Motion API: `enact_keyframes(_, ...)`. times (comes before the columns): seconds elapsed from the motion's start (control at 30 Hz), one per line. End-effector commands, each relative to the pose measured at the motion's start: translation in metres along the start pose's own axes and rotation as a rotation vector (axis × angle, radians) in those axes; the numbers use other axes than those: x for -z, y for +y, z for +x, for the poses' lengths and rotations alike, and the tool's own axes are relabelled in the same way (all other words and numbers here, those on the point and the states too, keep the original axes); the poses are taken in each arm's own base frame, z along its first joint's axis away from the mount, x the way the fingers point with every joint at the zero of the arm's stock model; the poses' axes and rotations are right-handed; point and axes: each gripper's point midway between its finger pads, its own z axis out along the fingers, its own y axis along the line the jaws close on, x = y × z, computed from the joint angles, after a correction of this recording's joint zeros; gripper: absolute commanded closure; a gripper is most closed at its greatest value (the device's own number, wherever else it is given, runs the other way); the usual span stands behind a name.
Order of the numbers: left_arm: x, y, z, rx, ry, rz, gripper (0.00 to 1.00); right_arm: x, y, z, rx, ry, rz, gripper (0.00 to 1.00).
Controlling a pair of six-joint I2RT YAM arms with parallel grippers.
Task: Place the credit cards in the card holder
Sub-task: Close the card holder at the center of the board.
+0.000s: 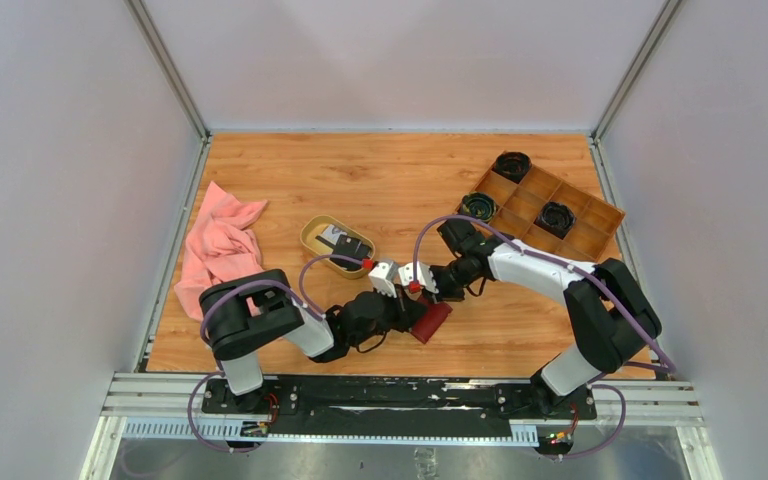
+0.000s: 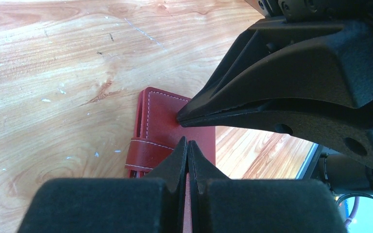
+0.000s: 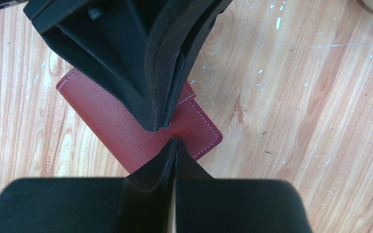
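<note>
Both arms crowd over the card holder [image 3: 109, 124], which lies closed and flat on the table [image 1: 380, 175] toward its near edge, its tab wrapped round one side. The left gripper [image 2: 188, 145] is pinched tight, tips together right above the red leather, with nothing visibly clamped. The right gripper [image 3: 175, 145] is just as tight, its point meeting the cover from the opposite side. Whether either tip actually presses the leather is hard to tell. The credit cards [image 1: 345, 243] sit in the oval dish [image 1: 310, 235], just beyond the arms.
</note>
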Motion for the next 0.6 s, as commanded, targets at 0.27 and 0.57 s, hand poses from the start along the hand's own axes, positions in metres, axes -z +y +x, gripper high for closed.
enact_keyframes(0.27,0.046,0.085,0.098,-0.059,0.338,-0.275,1.00,-0.009,0.008,0.008,-0.017,0.046,-0.038,1.00)
enact_keyframes(0.57,0.054,0.095,0.107,-0.050,0.360,-0.320,1.00,-0.010,0.009,0.006,-0.010,0.048,-0.043,1.00)
